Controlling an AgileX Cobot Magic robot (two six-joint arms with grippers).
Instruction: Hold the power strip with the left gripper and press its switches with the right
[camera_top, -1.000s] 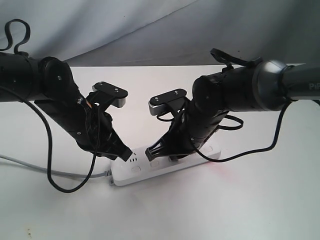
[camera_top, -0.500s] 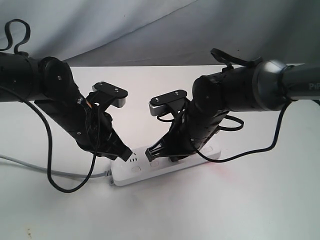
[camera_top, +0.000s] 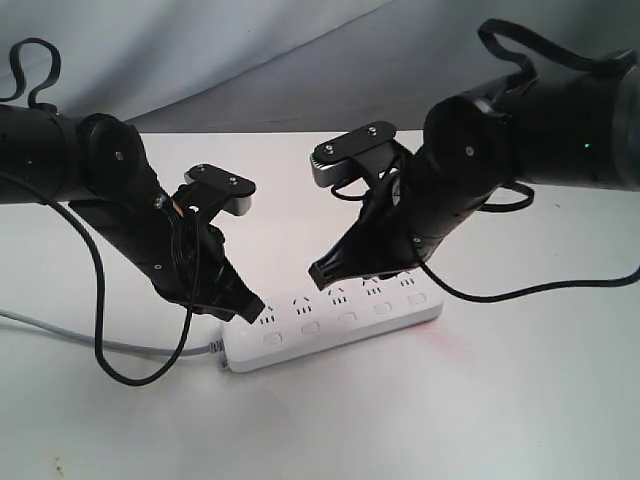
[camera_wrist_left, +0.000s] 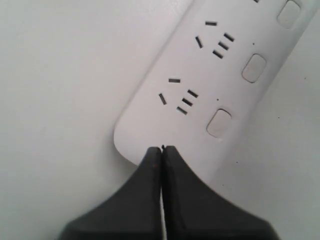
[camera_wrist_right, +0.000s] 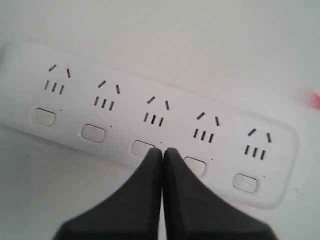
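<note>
A white table stood before grey cloth; the left gripper, clenched empty, touched the power strip at its left end; the right gripper hung clenched above it.

We count one power strip, five socket sets on it, five switches, one grey cord, two grippers, the left gripper and the right gripper, one table

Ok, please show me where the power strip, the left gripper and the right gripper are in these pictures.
the power strip (camera_top: 328, 322): exterior view, on its flat top face near the middle.
the left gripper (camera_wrist_left: 161, 150): left wrist view, at its closed tips, by the strip's end.
the right gripper (camera_wrist_right: 163, 151): right wrist view, at its closed tips.
</note>
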